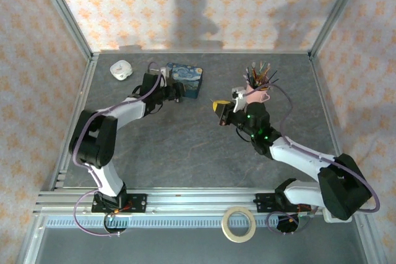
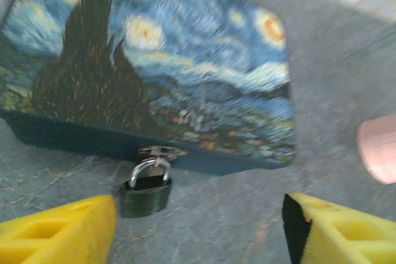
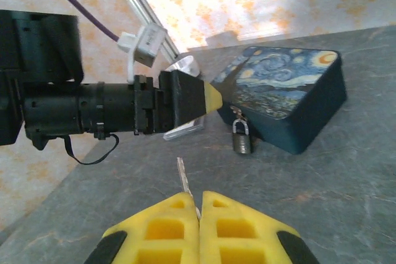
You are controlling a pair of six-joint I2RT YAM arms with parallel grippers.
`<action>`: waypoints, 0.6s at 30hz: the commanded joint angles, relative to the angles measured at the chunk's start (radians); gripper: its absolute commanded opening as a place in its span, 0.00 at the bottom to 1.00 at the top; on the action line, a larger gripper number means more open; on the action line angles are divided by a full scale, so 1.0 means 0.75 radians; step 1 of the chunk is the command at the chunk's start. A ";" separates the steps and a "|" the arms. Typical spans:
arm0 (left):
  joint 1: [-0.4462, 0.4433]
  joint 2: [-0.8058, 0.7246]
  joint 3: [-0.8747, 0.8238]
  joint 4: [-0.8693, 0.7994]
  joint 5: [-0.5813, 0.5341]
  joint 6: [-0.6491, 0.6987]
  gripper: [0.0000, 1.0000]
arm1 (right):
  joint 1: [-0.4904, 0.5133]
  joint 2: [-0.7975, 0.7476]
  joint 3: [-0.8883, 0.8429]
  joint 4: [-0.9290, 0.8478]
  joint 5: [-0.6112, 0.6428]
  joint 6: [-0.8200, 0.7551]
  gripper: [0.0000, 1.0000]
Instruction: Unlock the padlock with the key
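Finding: robotics laboratory test cell. Evidence: left arm (image 1: 99,137) and right arm (image 1: 306,157), 2 in total, bolted to an aluminium rail (image 1: 185,201) at the near edge of a grey table (image 1: 185,153); aluminium frame posts (image 1: 65,12) carry patterned wall panels (image 1: 204,4) on 3 sides.

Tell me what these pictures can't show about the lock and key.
Keyhole of the padlock: blurred in the left wrist view, too small in the right wrist view.
The key beyond its blade: hidden between the shut fingers of the right gripper, right wrist view.
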 commanded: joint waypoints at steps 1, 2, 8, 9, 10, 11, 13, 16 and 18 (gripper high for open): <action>0.008 0.062 0.077 -0.179 -0.031 0.128 0.67 | -0.008 -0.032 -0.025 -0.039 0.065 -0.045 0.00; 0.008 0.080 0.083 -0.181 -0.046 0.134 0.65 | -0.008 -0.031 -0.031 -0.039 0.064 -0.046 0.00; 0.008 0.170 0.104 -0.154 -0.055 0.123 0.57 | -0.010 -0.075 -0.049 -0.030 0.064 -0.037 0.00; 0.008 0.206 0.105 -0.138 -0.049 0.116 0.56 | -0.009 -0.072 -0.049 -0.027 0.062 -0.038 0.00; 0.008 0.222 0.107 -0.125 -0.047 0.109 0.55 | -0.010 -0.068 -0.048 -0.026 0.058 -0.038 0.00; 0.008 0.233 0.107 -0.111 -0.045 0.103 0.54 | -0.010 -0.064 -0.047 -0.024 0.053 -0.034 0.00; 0.008 0.257 0.109 -0.071 -0.032 0.091 0.51 | -0.009 -0.056 -0.042 -0.021 0.040 -0.032 0.00; 0.008 0.297 0.115 -0.009 0.004 0.063 0.50 | -0.010 -0.050 -0.040 -0.021 0.032 -0.028 0.00; 0.008 0.326 0.121 0.028 0.019 0.050 0.49 | -0.010 -0.050 -0.042 -0.023 0.031 -0.026 0.00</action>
